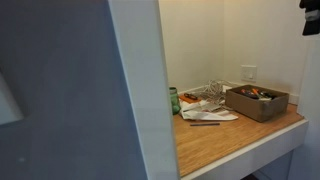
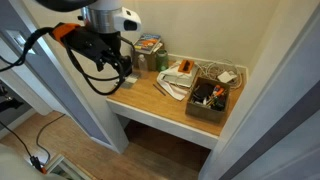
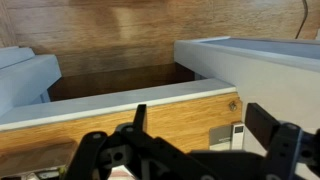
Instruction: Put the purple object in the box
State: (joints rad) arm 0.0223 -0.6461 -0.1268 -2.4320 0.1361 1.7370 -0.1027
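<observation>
One box (image 2: 204, 113) sits on one wooden shelf (image 2: 146, 98); the single tool (image 3: 200, 118) hangs spread apart.

The worktop (image 1: 230, 135) is light brown wood with thin darker stripes. The box (image 1: 250, 108) is plain brown, with orange and red bits (image 1: 256, 93) inside. The jar (image 1: 174, 100) is green and the wall (image 1: 200, 40) is creamy white.

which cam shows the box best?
The exterior view looking down into the box: its open top and the clutter inside show. In an exterior view from lower down, the box shows mostly its side walls. The wrist view shows only part of it.
</observation>
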